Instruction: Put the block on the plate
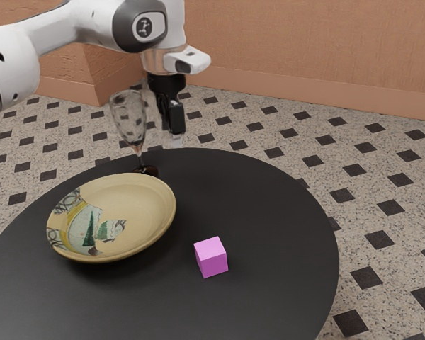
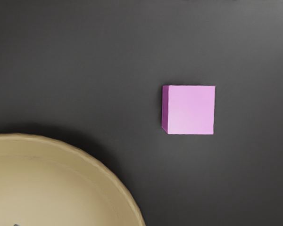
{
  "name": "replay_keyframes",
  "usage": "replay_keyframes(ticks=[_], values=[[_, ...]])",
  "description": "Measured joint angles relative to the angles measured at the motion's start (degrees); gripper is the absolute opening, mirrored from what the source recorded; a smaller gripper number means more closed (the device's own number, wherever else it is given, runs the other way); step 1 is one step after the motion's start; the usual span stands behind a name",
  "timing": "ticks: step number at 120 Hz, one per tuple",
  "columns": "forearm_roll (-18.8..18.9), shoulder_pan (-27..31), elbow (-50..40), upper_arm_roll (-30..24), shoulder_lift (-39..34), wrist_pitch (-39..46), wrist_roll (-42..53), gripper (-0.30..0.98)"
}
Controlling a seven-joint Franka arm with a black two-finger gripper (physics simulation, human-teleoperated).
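Observation:
My gripper [image 1: 175, 134] hangs in the air above the table's far side, beyond the plate and well away from the block; the exterior view does not reveal how wide it stands. A pink-purple block [image 1: 211, 257] rests on the black table, a short way from the plate and apart from it. The yellowish plate [image 1: 138, 205], shallow and with a painted scene, lies toward the exterior view's left. In the wrist view the block [image 2: 191, 109] is on the dark surface, with part of the plate's rim [image 2: 101, 172] near it.
A clear stemmed glass [image 1: 130, 120] stands on the table behind the plate, close beside my gripper. The round black table [image 1: 269, 212] has a curved edge toward the exterior view's right, with patterned floor beyond it and a wall behind.

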Motion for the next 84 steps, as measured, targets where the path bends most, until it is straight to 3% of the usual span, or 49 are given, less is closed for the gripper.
replay_keyframes(ticks=[30, 84], values=[[0.27, -0.17, -1.19, 0.14, -0.2, 3.24, 3.55, 0.69], [-0.12, -0.94, -19.3, 0.73, -0.37, 13.97, 3.64, 0.69]])
